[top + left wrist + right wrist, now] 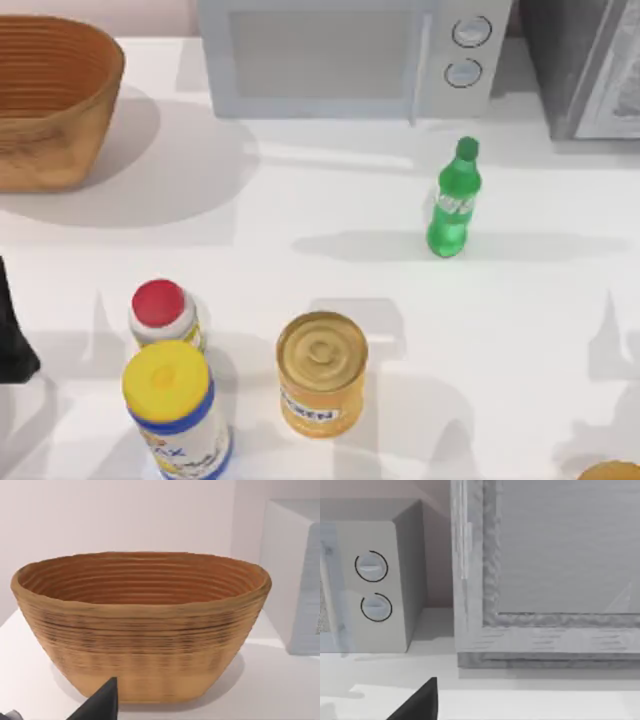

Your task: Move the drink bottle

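The left arm (12, 330) sits at the far left edge of the surface (330, 290), dark and low. Its wrist view shows the basket (140, 630) and one dark finger (100, 702). I cannot tell if that claw is open or closed.

Near the front stand a red-capped bottle (162, 312), a yellow-lidded can (178, 410) and a gold tin (320, 372). Behind them is the microwave (340, 55).

The bottle (453, 200) stands upright on the right half, just in front of the microwave's knobs, well apart from the front things. Its long axis points up.

The right wrist view shows those same knobs (372, 587) and one dark finger (420, 702), so I think the right arm is nearer and should reach in toward the middle. I cannot tell its claw's state either.
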Robot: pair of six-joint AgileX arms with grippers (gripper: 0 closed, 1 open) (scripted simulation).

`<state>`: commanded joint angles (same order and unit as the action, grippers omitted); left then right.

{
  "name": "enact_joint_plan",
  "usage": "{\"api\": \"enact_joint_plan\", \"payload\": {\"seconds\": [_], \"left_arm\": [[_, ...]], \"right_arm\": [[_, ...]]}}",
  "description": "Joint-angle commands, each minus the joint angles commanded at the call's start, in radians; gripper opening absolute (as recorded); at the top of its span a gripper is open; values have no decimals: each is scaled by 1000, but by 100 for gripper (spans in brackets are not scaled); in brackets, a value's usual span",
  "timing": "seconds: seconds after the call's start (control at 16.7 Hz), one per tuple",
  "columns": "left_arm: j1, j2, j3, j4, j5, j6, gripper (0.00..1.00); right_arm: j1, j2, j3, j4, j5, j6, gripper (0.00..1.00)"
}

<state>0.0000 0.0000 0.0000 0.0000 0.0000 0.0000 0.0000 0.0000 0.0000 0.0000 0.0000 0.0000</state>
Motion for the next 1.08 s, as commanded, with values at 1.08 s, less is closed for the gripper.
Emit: {"api": "enact_joint_plan", "payload": {"seconds": [1.08], "left_arm": [[-535, 1285, 552, 440, 51, 34, 100]], "right_arm": [[0, 0, 0, 0, 0, 0, 100]]}}
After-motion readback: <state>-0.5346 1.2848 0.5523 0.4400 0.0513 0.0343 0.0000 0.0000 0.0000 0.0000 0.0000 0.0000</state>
